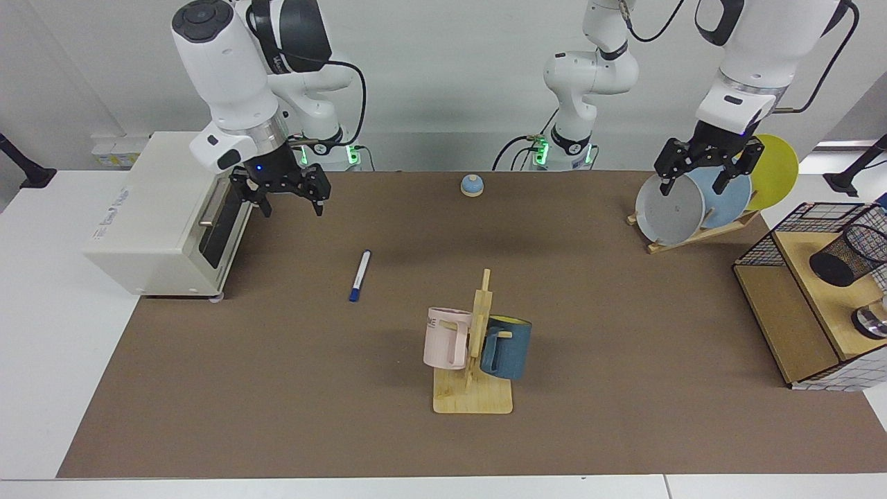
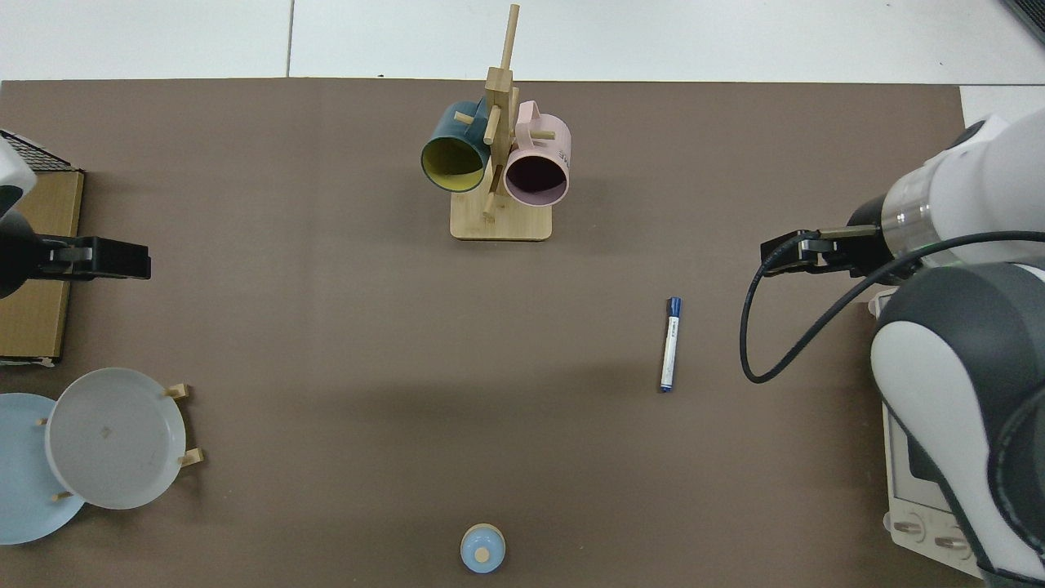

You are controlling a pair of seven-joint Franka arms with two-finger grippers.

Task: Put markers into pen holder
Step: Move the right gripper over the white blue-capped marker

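The marker (image 1: pixel 359 275) (image 2: pixel 670 344), white with a dark blue cap, lies flat on the brown mat between the toaster oven and the mug rack. My right gripper (image 1: pixel 291 202) (image 2: pixel 775 253) hangs open above the mat just in front of the oven, beside the marker and to the oven's side of it, holding nothing. The pen holder (image 1: pixel 849 255), a black mesh cup, leans tilted on the wooden shelf in the facing view. My left gripper (image 1: pixel 691 187) (image 2: pixel 106 257) waits open near the grey plate, empty.
A white toaster oven (image 1: pixel 159 215) stands by the right arm. A wooden rack (image 1: pixel 475 360) holds a pink mug (image 1: pixel 447 338) and a blue mug (image 1: pixel 507 346). Plates (image 1: pixel 671 211) lean in a stand beside the wire-sided shelf (image 1: pixel 790 326). A small blue knob (image 1: pixel 472 185) sits at the back.
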